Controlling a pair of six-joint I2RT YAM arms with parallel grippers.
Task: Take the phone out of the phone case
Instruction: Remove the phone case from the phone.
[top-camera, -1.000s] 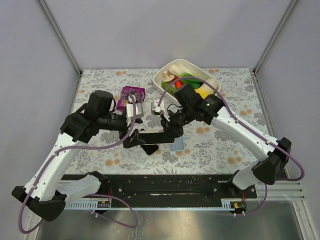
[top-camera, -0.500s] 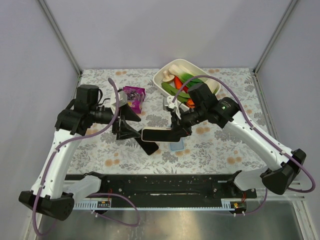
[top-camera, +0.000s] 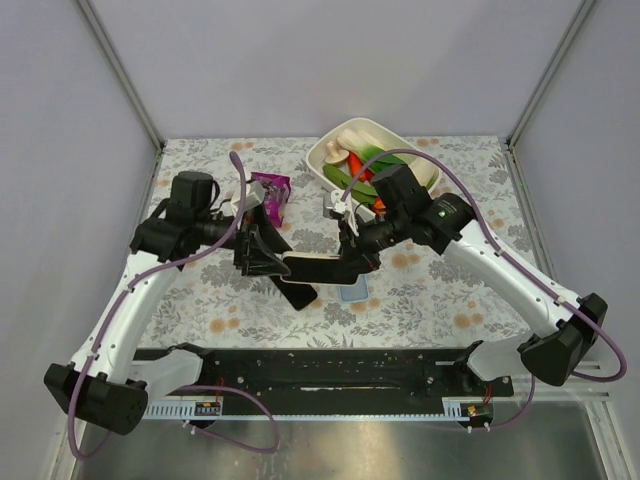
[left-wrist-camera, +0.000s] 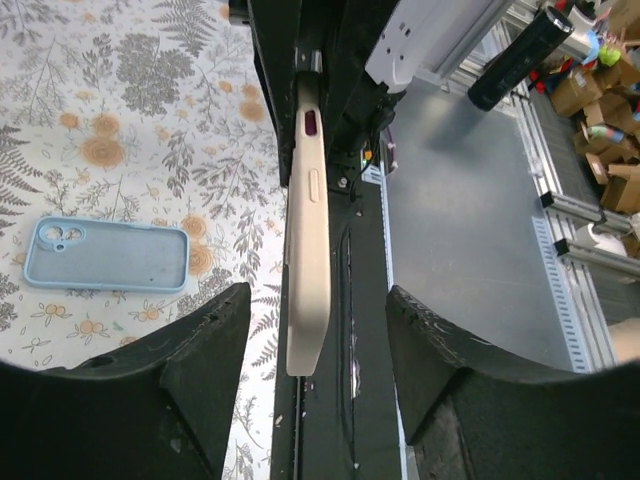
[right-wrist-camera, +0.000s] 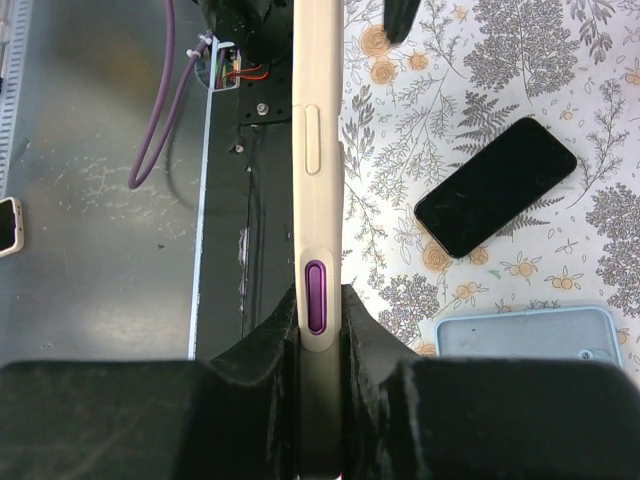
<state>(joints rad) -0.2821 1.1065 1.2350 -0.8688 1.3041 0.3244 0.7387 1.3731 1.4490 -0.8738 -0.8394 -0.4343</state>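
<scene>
Arms (top-camera: 130, 300) angle inward, right tool (right-wrist-camera: 320, 325) pinching the cased phone (right-wrist-camera: 318, 120), left tool (left-wrist-camera: 315, 300) spread around it.

On the floral counter (top-camera: 450, 300) we find a white tub (top-camera: 372, 123) of toy vegetables (top-camera: 362, 160) beyond the right fingers (right-wrist-camera: 255, 355) and a purple box (top-camera: 270, 190) just beyond the left fingers (left-wrist-camera: 200, 345). Below both pairs of fingers lie a black phone (right-wrist-camera: 497, 200) and a light blue case (left-wrist-camera: 108, 255), side by side.
</scene>
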